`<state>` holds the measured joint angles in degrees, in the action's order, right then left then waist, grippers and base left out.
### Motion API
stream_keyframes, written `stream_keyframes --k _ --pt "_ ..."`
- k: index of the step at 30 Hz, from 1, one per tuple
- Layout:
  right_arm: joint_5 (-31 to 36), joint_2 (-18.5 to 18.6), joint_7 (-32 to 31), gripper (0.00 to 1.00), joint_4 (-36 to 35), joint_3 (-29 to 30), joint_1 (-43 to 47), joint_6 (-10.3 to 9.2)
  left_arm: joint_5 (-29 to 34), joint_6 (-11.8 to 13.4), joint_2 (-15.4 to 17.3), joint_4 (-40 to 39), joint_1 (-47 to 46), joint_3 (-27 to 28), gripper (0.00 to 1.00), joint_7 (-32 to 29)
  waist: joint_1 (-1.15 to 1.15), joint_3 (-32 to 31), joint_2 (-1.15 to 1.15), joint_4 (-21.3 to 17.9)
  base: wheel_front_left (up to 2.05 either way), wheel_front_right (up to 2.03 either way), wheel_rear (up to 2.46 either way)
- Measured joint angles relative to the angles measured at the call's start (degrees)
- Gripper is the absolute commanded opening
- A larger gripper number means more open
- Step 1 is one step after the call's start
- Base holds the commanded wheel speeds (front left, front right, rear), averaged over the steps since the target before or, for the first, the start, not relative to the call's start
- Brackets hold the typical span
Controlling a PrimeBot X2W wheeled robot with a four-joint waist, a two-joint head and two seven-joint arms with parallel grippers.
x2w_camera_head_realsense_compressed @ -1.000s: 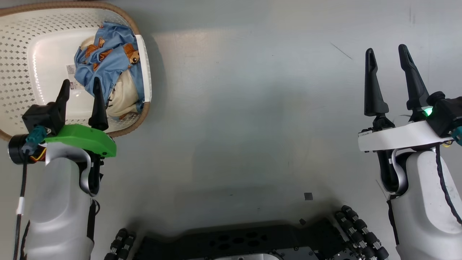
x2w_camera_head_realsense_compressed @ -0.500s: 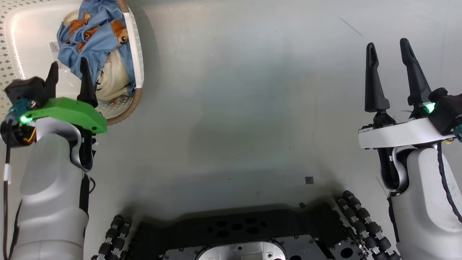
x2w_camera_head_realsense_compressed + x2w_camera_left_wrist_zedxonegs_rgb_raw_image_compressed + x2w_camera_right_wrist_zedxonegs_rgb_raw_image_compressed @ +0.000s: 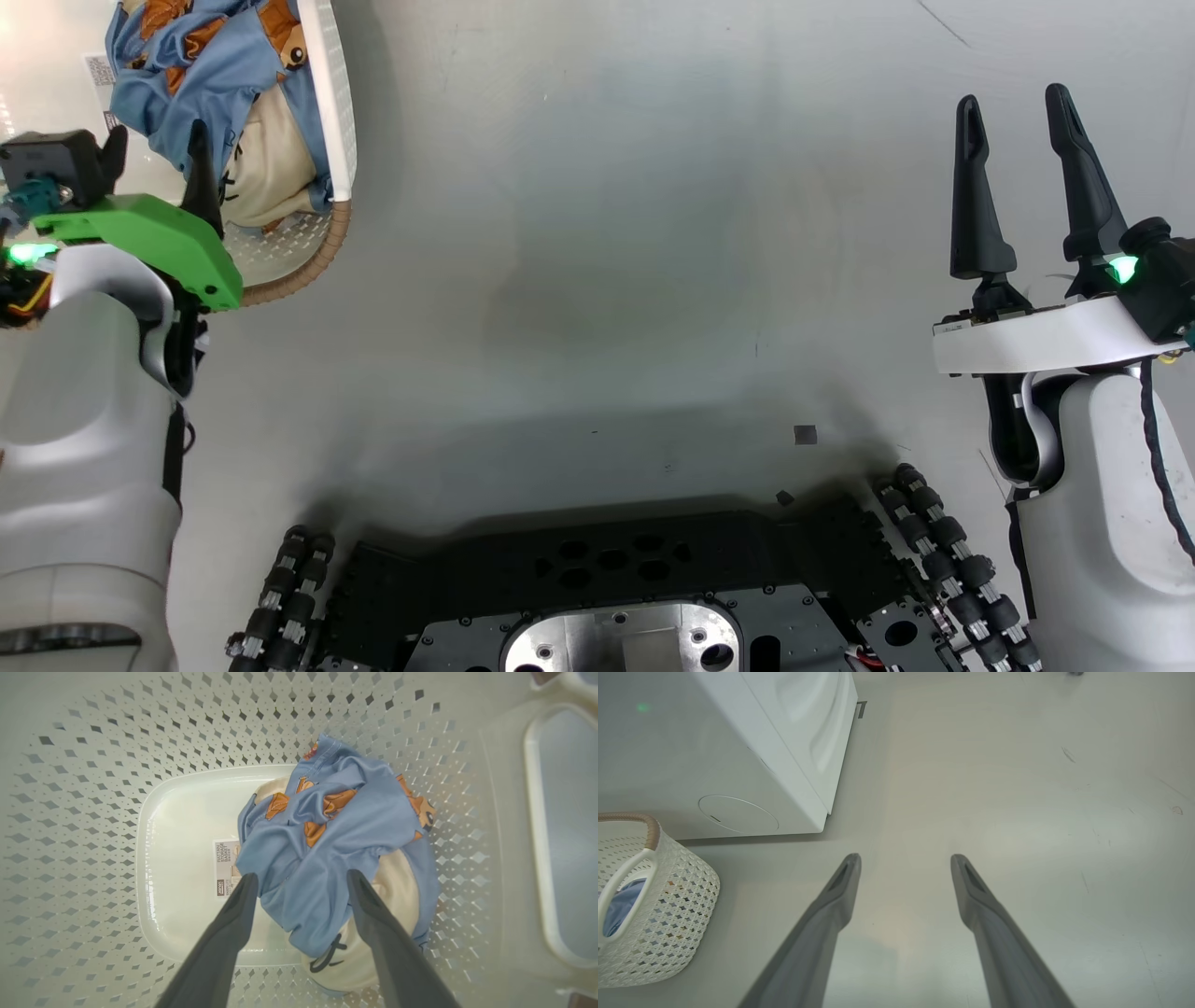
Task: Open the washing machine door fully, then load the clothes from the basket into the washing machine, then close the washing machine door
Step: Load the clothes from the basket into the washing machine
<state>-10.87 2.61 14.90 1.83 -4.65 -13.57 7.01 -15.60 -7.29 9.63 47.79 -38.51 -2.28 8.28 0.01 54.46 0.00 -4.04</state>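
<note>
Pick step: left claw [image 3: 302, 875] released, poised over clothes [image 3: 336, 835] in basket [image 3: 84, 812]; descend straight, pinch deep mid-bundle; right claw [image 3: 906, 857] released too.

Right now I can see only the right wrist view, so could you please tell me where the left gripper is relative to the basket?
Observer: The left gripper hangs over the basket, fingers pointing down at the clothes inside.
Operator: Thank you. Has it gripped them?
Observer: No, its jaws stand open and the blue bundle lies loose beneath them.
Operator: Is anything else in the basket?
Observer: Just a label stuck on the bare bottom, beside the bundle.
</note>
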Motion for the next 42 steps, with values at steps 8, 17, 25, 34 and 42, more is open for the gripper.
stream_keyframes --k 8,17,25,34,42 --pt "-0.01 0.0 0.0 1.0 -0.13 -1.0 -0.13 0.0 -0.05 0.0 1.52 2.07 -3.93 -2.07 1.0 -2.64 0.0 1.69 0.0 -0.61 0.0 0.0 0.0" --pt "-1.08 -0.01 0.0 1.0 -0.11 -0.99 -0.24 0.0 -1.89 -0.01 1.07 5.39 -6.61 -3.72 1.0 -6.71 0.0 2.72 0.0 -1.3 0.0 0.0 0.0" --pt "-1.24 0.0 0.0 1.0 -0.74 -1.07 -0.34 0.0 -2.24 -0.01 2.97 7.03 -9.76 -5.69 1.0 -9.93 0.0 3.85 0.0 -1.53 0.0 0.0 0.0" --pt "-2.3 0.0 0.0 1.0 -1.29 -1.24 -0.34 -0.05 -2.57 -0.01 3.82 7.42 -12.83 -8.45 1.0 -11.74 0.0 6.09 0.0 -1.85 0.0 0.0 0.0" --pt "-2.3 0.0 0.0 1.0 -1.4 -1.23 -0.33 -0.07 -3.67 -0.01 3.79 8.95 -14.35 -9.31 1.0 -11.72 0.0 6.75 0.0 -1.73 0.0 0.0 0.0"
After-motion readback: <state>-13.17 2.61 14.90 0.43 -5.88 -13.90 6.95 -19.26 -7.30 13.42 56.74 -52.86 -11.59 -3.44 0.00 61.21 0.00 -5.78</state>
